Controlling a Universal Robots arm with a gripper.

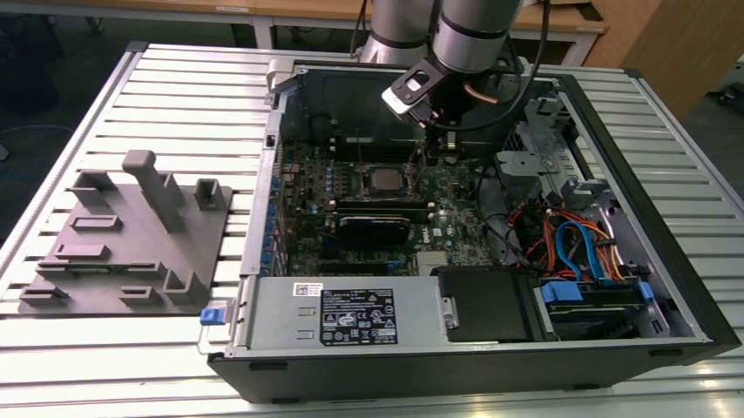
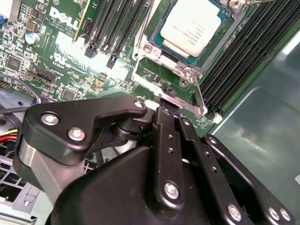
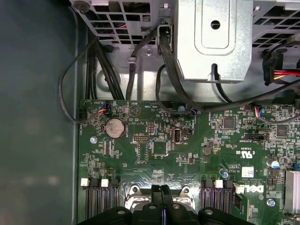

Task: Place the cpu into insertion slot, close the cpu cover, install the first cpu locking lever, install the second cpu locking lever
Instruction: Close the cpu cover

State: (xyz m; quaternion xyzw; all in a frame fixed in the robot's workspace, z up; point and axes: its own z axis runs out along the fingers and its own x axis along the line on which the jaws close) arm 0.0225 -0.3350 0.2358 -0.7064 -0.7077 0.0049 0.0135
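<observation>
Far off to the exterior view's left of the fingers, the grey fixture lies on the slatted table, apart from the open computer case. Much nearer on that side, the cpu sits in the insertion slot, and the cpu cover seems to lie flat around it. The gripper has its fingers pressed together with nothing clearly between them. The tips are down at the socket's corner, touching or just beside a silvery locking lever; we cannot tell which. To the exterior view's right of the fingers stand the drive cage and the coloured cables.

We judge that the lever work is in hand. Doing it well means bearing on the lever's end alone, pushing steadily so it tucks under its catch, and keeping the tips off the memory slots.

The second wrist view gives us cpu, cover and lever close to the tips. The first wrist view gives the thin seam between the fingers. The exterior view places the arm within the case.
</observation>
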